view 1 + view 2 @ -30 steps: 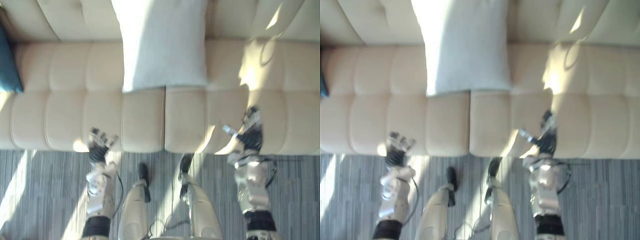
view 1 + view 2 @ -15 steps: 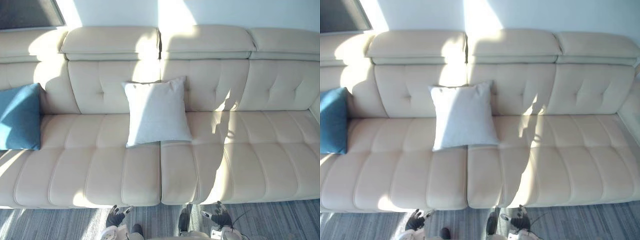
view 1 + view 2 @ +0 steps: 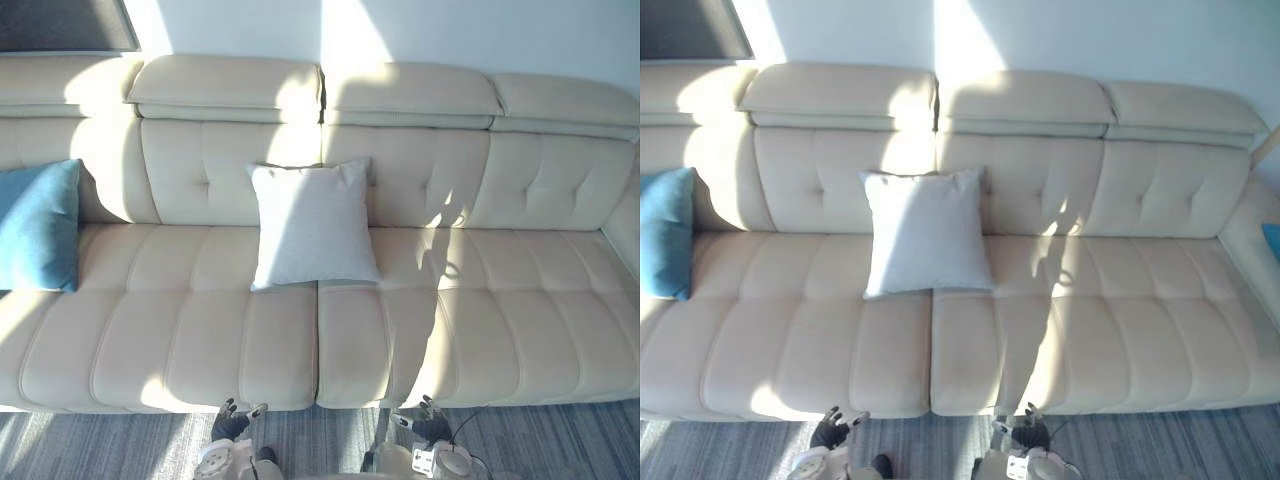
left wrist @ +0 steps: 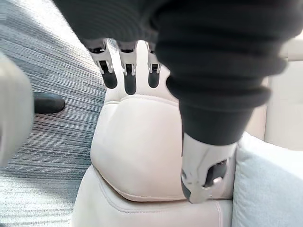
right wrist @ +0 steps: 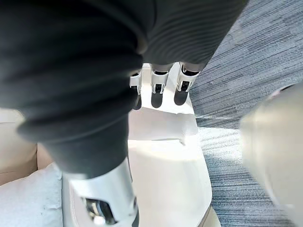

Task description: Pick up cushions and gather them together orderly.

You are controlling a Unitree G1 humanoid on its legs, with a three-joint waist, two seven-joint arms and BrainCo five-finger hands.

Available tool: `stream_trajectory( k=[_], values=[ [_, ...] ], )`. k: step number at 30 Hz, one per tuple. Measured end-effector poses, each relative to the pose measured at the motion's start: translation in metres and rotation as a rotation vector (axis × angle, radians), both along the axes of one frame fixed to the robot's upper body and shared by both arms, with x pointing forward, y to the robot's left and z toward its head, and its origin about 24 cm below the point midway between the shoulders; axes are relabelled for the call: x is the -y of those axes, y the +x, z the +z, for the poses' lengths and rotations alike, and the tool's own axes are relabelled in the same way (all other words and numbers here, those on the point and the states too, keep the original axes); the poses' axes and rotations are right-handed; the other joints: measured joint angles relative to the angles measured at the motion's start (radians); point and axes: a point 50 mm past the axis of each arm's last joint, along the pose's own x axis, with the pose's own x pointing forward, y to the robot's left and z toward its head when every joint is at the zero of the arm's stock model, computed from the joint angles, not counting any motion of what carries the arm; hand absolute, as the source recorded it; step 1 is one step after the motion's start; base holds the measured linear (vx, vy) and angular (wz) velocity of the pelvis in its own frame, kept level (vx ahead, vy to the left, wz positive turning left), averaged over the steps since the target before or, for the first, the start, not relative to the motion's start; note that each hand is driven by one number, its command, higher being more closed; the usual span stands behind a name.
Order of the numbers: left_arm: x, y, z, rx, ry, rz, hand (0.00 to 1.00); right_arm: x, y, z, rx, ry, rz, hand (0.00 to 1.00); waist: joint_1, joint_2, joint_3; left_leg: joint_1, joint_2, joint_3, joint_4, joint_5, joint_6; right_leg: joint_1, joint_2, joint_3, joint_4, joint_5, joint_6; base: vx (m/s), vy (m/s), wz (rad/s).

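Left eye view and right eye view: a cream sofa (image 3: 480, 330) spans the full width, standing on grey striped carpet (image 3: 100, 445).

1. White cushion (image 3: 312, 225): stands tilted against the backrest at the centre of the sofa, with its lower edge on the seat across the middle seam.
2. Blue cushion (image 3: 38, 228): leans against the backrest at the robot's far left, well apart from the white cushion.
3. Left hand (image 3: 232, 425): low at the bottom edge, over the carpet just in front of the seat's front edge, below and left of the white cushion.
4. Right hand (image 3: 428, 428): at the same height, right of the middle seam, also just short of the seat front.

Neither hand touches a cushion.

View differences:
- The right eye view adds a blue sliver (image 3: 1272, 240) at the sofa's far right end; too little shows to identify it.
- Left wrist view: the fingers (image 4: 128, 78) are extended straight and the thumb (image 4: 201, 177) is held apart. The hand is spread and holds nothing, with the seat front and a corner of the white cushion past it.
- Right wrist view: straight fingers (image 5: 157, 90) over the seat edge and carpet. This hand is likewise spread and empty.
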Motion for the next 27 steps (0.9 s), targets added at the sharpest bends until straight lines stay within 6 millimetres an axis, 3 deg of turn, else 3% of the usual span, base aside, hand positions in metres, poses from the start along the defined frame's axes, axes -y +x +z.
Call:
stream_trajectory(
  k=[1, 4, 6, 8, 9, 12, 14, 16, 19, 23, 27],
  values=[
    [0.002, 0.0, 0.0, 0.0, -0.006, 0.0, 0.0, 0.001, 0.003, 0.002, 0.01, -0.004, 0.0, 0.0, 0.009, 0.014, 0.006, -0.005, 0.015, 0.002, -0.003, 0.008, -0.006, 0.013, 0.018, -0.007, -0.038, -0.003, 0.0, -0.19, -0.244, -0.26],
    [0.009, 0.006, 0.001, 0.012, -0.015, -0.017, 0.0, 0.001, 0.018, 0.011, 0.072, -0.02, -0.001, 0.0, 0.013, 0.052, 0.031, -0.039, 0.072, -0.005, -0.021, 0.067, -0.045, 0.073, 0.084, -0.076, -0.206, -0.045, -0.071, -0.21, -0.227, -0.04],
    [0.014, 0.006, 0.001, 0.011, -0.017, -0.039, 0.0, 0.002, 0.013, 0.009, 0.053, -0.027, -0.013, 0.0, 0.003, 0.055, 0.036, -0.029, 0.078, 0.016, -0.059, 0.134, -0.043, 0.077, 0.085, -0.121, -0.205, -0.035, -0.088, -0.31, -0.165, 0.3],
    [0.018, 0.009, 0.002, 0.018, -0.016, -0.069, 0.0, 0.004, 0.006, 0.006, 0.029, -0.032, -0.024, 0.0, 0.006, 0.055, 0.037, -0.03, 0.085, 0.029, -0.024, 0.107, -0.039, 0.074, 0.082, -0.142, -0.218, -0.023, -0.122, -0.21, -0.062, 0.1],
    [0.018, 0.009, 0.002, 0.018, -0.015, -0.069, 0.0, 0.006, 0.007, 0.006, 0.033, -0.038, -0.028, 0.0, 0.006, 0.056, 0.037, -0.044, 0.085, 0.01, 0.057, 0.045, -0.021, 0.058, 0.075, -0.153, -0.221, -0.013, -0.139, -0.18, 0.049, -0.24],
    [0.021, 0.009, 0.002, 0.021, -0.023, -0.075, 0.0, 0.005, 0.001, 0.003, 0.015, -0.032, -0.037, 0.0, 0.002, 0.053, 0.038, -0.041, 0.068, -0.07, 0.259, -0.104, -0.012, 0.04, 0.06, -0.133, -0.221, 0.018, -0.124, -0.15, 0.102, -0.17],
    [0.023, 0.007, 0.0, 0.011, -0.032, -0.067, 0.0, 0.004, -0.007, -0.002, -0.02, -0.024, -0.036, 0.0, 0.002, 0.066, 0.03, 0.013, 0.045, -0.109, 0.192, -0.183, -0.043, 0.023, 0.068, -0.104, -0.222, 0.029, -0.095, -0.16, 0.247, -0.21],
    [0.013, 0.004, 0.0, 0.001, -0.022, -0.04, 0.0, -0.008, -0.019, -0.012, -0.088, 0.027, -0.049, 0.0, -0.002, 0.021, 0.013, 0.036, 0.006, -0.085, 0.104, -0.173, -0.028, 0.022, 0.05, -0.065, -0.292, 0.076, -0.067, -0.11, 0.206, -0.21],
    [0.004, -0.002, -0.004, -0.033, -0.005, -0.034, 0.0, -0.009, -0.032, -0.018, -0.138, 0.04, -0.063, 0.0, -0.012, -0.004, -0.005, 0.058, -0.035, -0.077, 0.063, -0.168, -0.027, 0.06, 0.041, -0.029, -0.404, 0.147, -0.046, -0.02, 0.146, -0.19],
    [-0.001, -0.009, -0.007, -0.067, 0.009, -0.048, 0.0, -0.003, -0.04, -0.022, -0.174, 0.039, -0.076, 0.0, -0.019, -0.001, -0.016, 0.09, -0.081, -0.063, 0.018, -0.17, -0.015, 0.065, 0.026, 0.035, -0.457, 0.185, -0.038, 0.02, 0.121, -0.25],
    [-0.003, -0.021, -0.012, -0.123, 0.024, -0.081, 0.0, 0.004, -0.04, -0.023, -0.183, 0.037, -0.094, 0.0, -0.032, 0.011, -0.026, 0.122, -0.085, -0.026, 0.006, -0.162, 0.005, 0.062, 0.045, 0.101, -0.485, 0.209, -0.034, 0.12, 0.054, -0.46]
  ],
)
